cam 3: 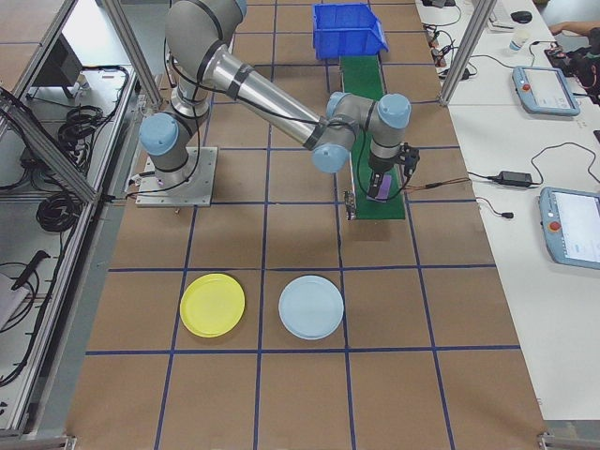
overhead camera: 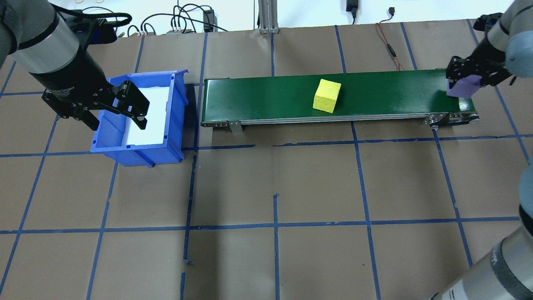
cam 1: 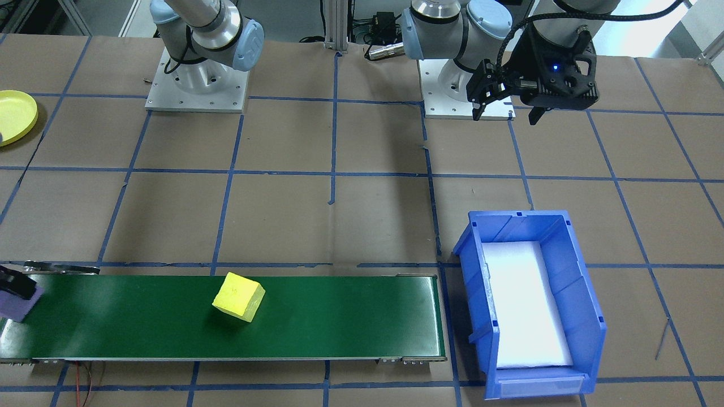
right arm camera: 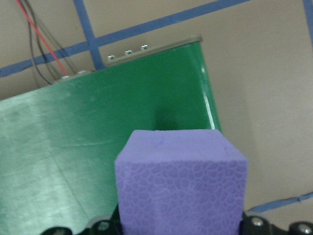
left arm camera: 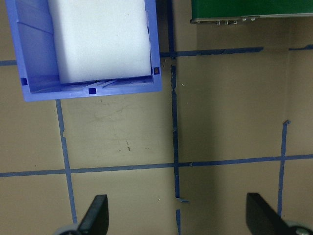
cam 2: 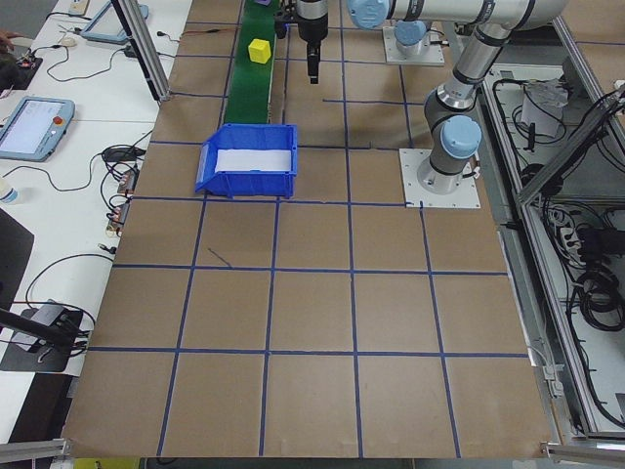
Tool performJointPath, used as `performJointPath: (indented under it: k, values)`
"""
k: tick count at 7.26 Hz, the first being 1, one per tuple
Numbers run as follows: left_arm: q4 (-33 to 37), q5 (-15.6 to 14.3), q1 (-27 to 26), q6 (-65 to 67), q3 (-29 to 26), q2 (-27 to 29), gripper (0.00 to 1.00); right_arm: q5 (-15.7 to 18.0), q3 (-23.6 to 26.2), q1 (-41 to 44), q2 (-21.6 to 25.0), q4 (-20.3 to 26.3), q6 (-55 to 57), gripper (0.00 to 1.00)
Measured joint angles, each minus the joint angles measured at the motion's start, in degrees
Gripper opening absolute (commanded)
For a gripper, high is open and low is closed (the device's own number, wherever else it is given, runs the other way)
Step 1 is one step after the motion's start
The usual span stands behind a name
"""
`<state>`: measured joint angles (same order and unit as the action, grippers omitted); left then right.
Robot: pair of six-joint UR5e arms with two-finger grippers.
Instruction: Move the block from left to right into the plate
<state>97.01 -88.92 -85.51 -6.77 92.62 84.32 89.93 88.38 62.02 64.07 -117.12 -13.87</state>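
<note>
Two foam blocks show on the long green conveyor belt (overhead camera: pixel 291 98): a yellow foam cube (overhead camera: pixel 327 95) lying near the belt's middle, free of either arm, and a purple foam cube (overhead camera: pixel 462 88) at the belt's end on the robot's right. The right gripper (overhead camera: pixel 465 79) has its jaws clamped on the purple foam cube; the right wrist view shows the cube (right arm camera: pixel 181 181) filling the space between them, over the belt's end edge. Whether it touches the belt cannot be told.

The left gripper (overhead camera: pixel 114 109) hangs over bare desk, on the robot's side of the blue rectangular plastic bin (overhead camera: pixel 177 112), which stands just off the belt's other end and has a white lining. Its jaws stand wide apart, holding nothing.

The small round yellow plastic plate (cam 3: pixel 213 305) lies bare on the brown paper-covered desk (overhead camera: pixel 275 179), well apart from the belt, with a pale blue round plate (cam 3: pixel 311 307) just beside it.
</note>
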Motion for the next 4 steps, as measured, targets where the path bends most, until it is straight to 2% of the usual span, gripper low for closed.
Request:
performJointPath:
  k: [2, 4]
  values:
    - [0.0, 0.0, 0.0, 0.0, -0.1, 0.0, 1.0, 0.1, 0.4, -10.3, 0.0, 0.1, -16.8, 0.27]
    - [0.0, -0.1, 0.0, 0.0, -0.1, 0.0, 1.0, 0.0, 0.9, -18.7, -0.2, 0.8, -27.8, 0.27]
